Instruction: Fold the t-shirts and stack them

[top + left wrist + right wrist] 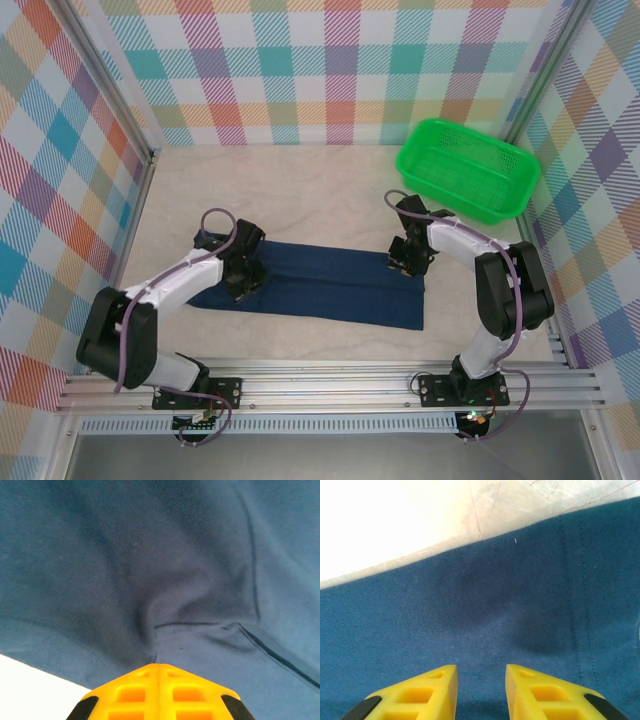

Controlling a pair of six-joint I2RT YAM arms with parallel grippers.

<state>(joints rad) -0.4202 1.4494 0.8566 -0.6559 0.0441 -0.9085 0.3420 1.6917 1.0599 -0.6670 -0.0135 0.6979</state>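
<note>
**Top external.** T-shirt (330, 290): dark navy, folded into a long strip, flat on the table (300, 190) between the arms. Left gripper (243, 275) sits on its left end and right gripper (408, 262) on its right end; jaws too small to read here. Green basket (465, 170): far right, apart from the cloth.

**Left wrist.** Yellow fingers (130, 690) pressed together, cloth puckered into their tips; finger bodies cut off by the frame.

**Right wrist.** Yellow fingers (420, 695) apart over flat cloth; stitched hem at right, pale table beyond.
</note>
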